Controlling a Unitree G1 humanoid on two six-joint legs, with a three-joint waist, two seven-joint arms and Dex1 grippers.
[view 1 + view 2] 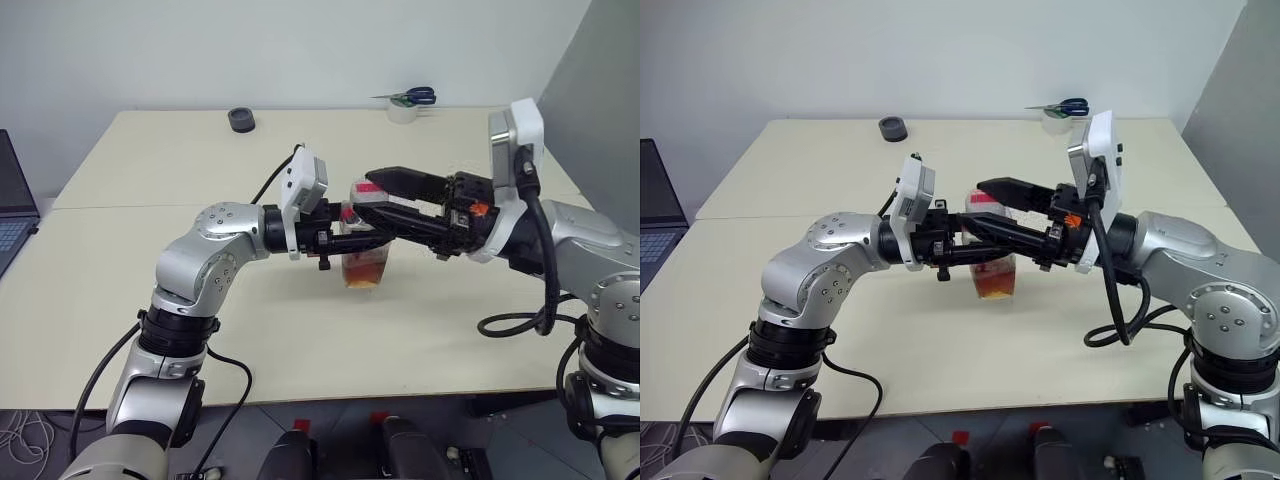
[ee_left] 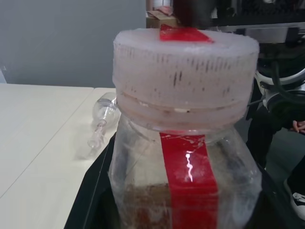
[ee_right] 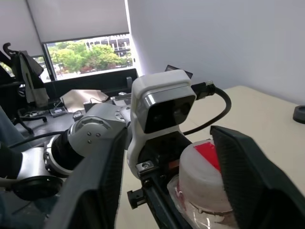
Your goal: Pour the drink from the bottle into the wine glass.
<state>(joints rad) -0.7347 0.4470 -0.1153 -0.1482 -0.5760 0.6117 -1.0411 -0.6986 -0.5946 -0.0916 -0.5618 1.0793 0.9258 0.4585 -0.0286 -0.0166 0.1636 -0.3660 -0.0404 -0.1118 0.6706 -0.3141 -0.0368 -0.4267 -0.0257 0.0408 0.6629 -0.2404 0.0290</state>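
The bottle is a clear squarish plastic one with a red label strip and a wide whitish cap. It hangs well above the middle of the table. My left gripper reaches in from the left and is shut on the bottle's body. The drink is amber and fills the bottle's lower part. From the right, my right gripper comes in level with its fingers open on either side of the cap, gaps showing. The wine glass stands on the table beyond the bottle in the left wrist view.
A laptop sits at the table's left edge. At the far edge are a black tape roll and a white tape roll with scissors on it. A black cable loops down from the right arm.
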